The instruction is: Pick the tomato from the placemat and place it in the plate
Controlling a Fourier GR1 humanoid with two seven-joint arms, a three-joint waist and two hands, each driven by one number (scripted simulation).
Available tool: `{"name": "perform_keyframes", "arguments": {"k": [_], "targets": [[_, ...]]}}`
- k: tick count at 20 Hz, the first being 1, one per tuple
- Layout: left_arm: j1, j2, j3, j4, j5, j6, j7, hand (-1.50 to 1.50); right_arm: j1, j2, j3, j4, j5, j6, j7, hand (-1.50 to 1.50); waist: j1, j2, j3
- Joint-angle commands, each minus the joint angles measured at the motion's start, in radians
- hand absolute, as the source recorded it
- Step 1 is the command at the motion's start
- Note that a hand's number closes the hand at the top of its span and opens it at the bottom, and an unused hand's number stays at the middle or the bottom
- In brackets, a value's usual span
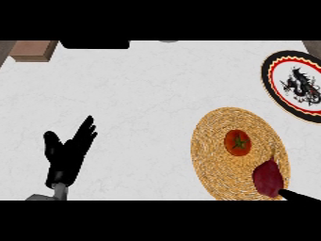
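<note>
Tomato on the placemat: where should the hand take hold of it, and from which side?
Probably around its round sides, coming down from above: the tomato sits stem-up on the woven placemat, nothing touching it. A dark red object is held in the right hand over the mat's near right.

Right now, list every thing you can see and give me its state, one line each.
Tomato: upright on the placemat, stem up, not held.
Placemat: flat on the counter, carrying the tomato.
Dark red vegetable: held in the right hand over the placemat's near edge.
Plate: on the counter beyond the placemat, nothing on it.
Left hand: open, fingers up, resting at lower left.
Right hand: barely in view, fingers hidden.
</note>
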Motion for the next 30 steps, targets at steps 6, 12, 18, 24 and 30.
{"name": "perform_keyframes", "arguments": {"k": [6, 12, 18, 24, 30], "targets": [[0.021, -0.022, 0.035, -0.011, -0.029, 0.008, 0.010, 0.00, -0.110, 0.167, 0.188, 0.054, 0.321, 0.079, 0.249, -1.50, -0.010, -0.003, 0.002], [-0.013, -0.076, 0.018, 0.072, -0.086, 0.003, -0.048, 0.00, -0.325, 0.263, 0.167, 0.337, 0.263, 0.115, 0.203, -1.50, -0.007, -0.001, 0.002], [0.054, -0.044, 0.075, -0.018, -0.074, -0.060, 0.007, 0.00, -0.327, 0.353, 0.202, 0.343, 0.355, 0.125, 0.214, -1.50, -0.007, -0.003, 0.003], [0.054, -0.078, 0.071, -0.003, -0.101, -0.068, -0.022, 0.00, -0.333, 0.395, 0.222, 0.355, 0.499, 0.160, 0.334, -1.50, -0.008, -0.003, 0.002], [0.071, -0.093, 0.079, -0.035, -0.110, -0.087, 0.017, 0.00, -0.237, 0.384, 0.191, 0.423, 0.513, 0.074, 0.238, -1.50, -0.009, -0.003, 0.003]]}}
